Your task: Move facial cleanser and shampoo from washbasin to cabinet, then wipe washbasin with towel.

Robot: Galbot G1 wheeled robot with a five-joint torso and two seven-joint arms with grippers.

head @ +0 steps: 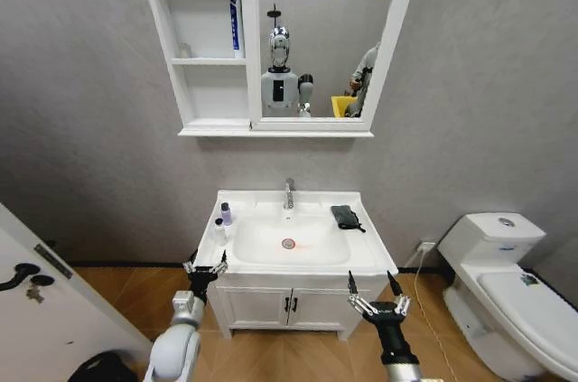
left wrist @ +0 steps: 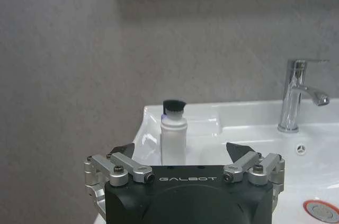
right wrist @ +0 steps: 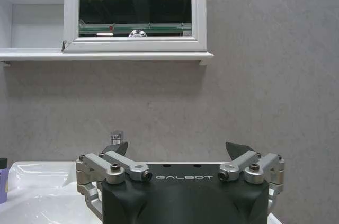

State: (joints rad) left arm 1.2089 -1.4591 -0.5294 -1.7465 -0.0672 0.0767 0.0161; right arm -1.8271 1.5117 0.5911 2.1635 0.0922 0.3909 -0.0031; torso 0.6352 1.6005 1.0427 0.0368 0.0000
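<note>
Left tool (head: pixel 206 266): raised at the washbasin's front left corner, fingers spread wide, nothing between them; in its wrist view it (left wrist: pixel 184 152) faces the white bottle.
Right tool (head: pixel 372 286): held raised in front of the vanity's right side, fingers likewise splayed apart and empty; in its wrist view it (right wrist: pixel 180 150) faces the grey wall below the cabinet.

Surface: washbasin (head: pixel 366 251), white, rectangular, chrome tap (head: pixel 289 192) at rear centre, red-ringed drain (head: pixel 288 243) in the bowl; mounted on a two-door vanity (head: pixel 262 305) on wood-pattern floor.
White bottle with black cap (left wrist: pixel 174 136): upright on the left rim, long axis vertical.
Purple bottle (head: pixel 226 214): upright just behind it on the same rim.
Towel (head: pixel 346 217): dark, bunched, on the right rear rim, long axis running front to back.

Cabinet (head: pixel 194 120): on the grey wall above, open shelves left, mirror (head: pixel 325 30) right; a blue-and-white item (head: pixel 234 16) stands upright in the middle compartment.
Toilet (head: pixel 506 283): white, right of the vanity.
</note>
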